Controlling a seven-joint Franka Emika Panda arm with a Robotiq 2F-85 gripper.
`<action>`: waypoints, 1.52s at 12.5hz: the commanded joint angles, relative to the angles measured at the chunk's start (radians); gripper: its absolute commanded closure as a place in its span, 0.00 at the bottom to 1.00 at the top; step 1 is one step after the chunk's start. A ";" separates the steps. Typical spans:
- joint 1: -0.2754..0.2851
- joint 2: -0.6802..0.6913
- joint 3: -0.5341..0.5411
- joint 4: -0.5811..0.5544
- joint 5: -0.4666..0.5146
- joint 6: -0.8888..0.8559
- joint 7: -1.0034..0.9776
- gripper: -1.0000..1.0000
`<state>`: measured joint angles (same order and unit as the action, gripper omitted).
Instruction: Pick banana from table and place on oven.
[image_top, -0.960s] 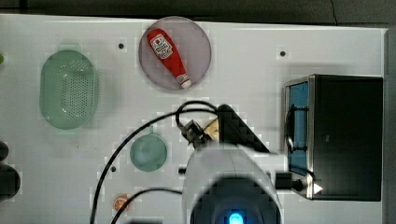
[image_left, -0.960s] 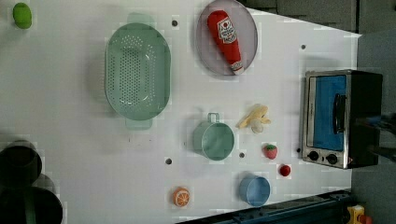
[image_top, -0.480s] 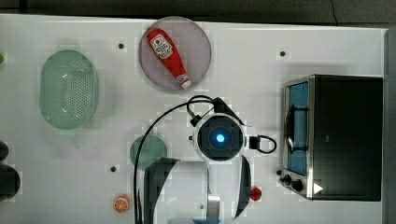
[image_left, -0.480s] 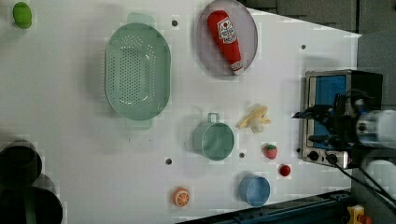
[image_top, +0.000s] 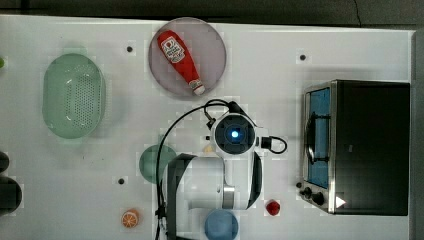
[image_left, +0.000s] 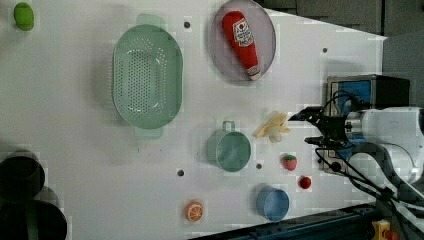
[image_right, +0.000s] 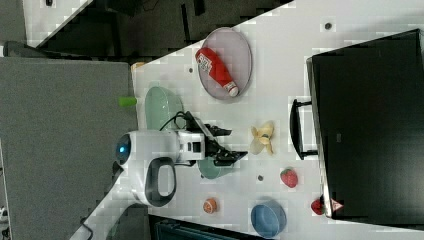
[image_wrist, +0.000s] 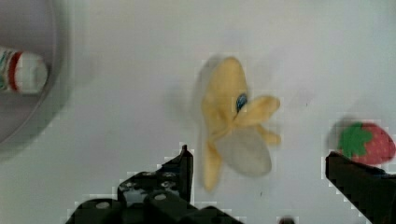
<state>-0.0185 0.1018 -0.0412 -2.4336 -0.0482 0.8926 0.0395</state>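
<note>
A: What changed?

B: I've lowered the gripper (image_left: 311, 128) over the table (image_left: 75, 150); jaws spread, empty, beside the banana (image_left: 271, 128).

A: And the banana?

B: On the table near the oven (image_left: 370, 90), ungrasped; further descent's next, I reckon.

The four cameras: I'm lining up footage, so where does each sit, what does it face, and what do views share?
Top view: overhead, facing the table; arm covers the middle.
Left view: high, oven at the left view's right; gripper open.
Right view: high, oven top filling the right view's right; arm reaching in.
Wrist view: facing down at the banana between open jaws.
All share the ketchup bottle.
</note>
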 joint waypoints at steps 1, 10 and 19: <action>0.005 0.063 0.016 0.006 0.013 0.070 0.017 0.00; 0.005 0.247 0.020 0.003 0.013 0.234 0.018 0.16; 0.006 0.169 0.023 0.008 0.013 0.266 0.018 0.73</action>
<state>-0.0138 0.3398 -0.0229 -2.4512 -0.0454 1.1543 0.0435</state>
